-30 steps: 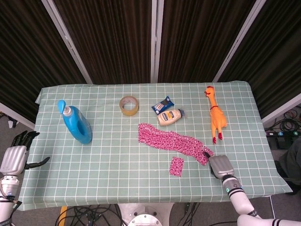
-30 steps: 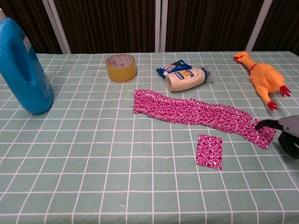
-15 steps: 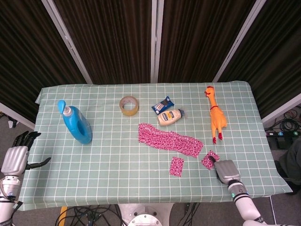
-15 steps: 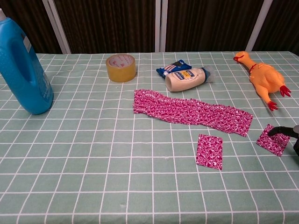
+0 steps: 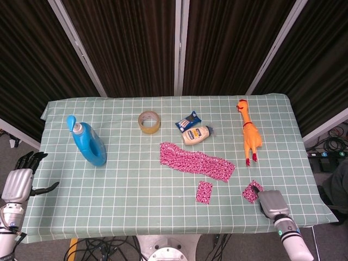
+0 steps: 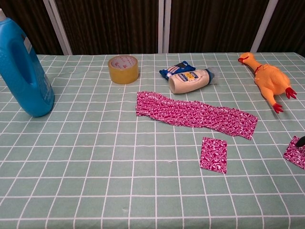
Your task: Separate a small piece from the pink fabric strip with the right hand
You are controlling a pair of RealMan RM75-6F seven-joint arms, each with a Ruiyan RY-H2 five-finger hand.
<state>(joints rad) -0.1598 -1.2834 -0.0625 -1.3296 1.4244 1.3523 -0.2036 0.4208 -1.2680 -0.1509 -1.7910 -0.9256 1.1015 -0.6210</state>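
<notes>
The pink fabric strip lies slantwise in the middle of the table. A small pink piece sits apart from the strip's right end, near the front right edge. My right hand pinches that piece at its right side; in the chest view only a dark fingertip shows at the frame's edge. Another small pink square lies flat in front of the strip. My left hand hangs off the table's left edge, fingers apart, holding nothing.
Behind the strip are a tape roll, a blue snack packet and a cream squeeze bottle. A rubber chicken lies at the right, a blue detergent bottle stands at the left. A green checked cloth covers the table.
My right hand has pulled back toward the front right, tearing the end piece off the strip and dragging it further away. The strip is now shorter. The left hand has barely moved.
</notes>
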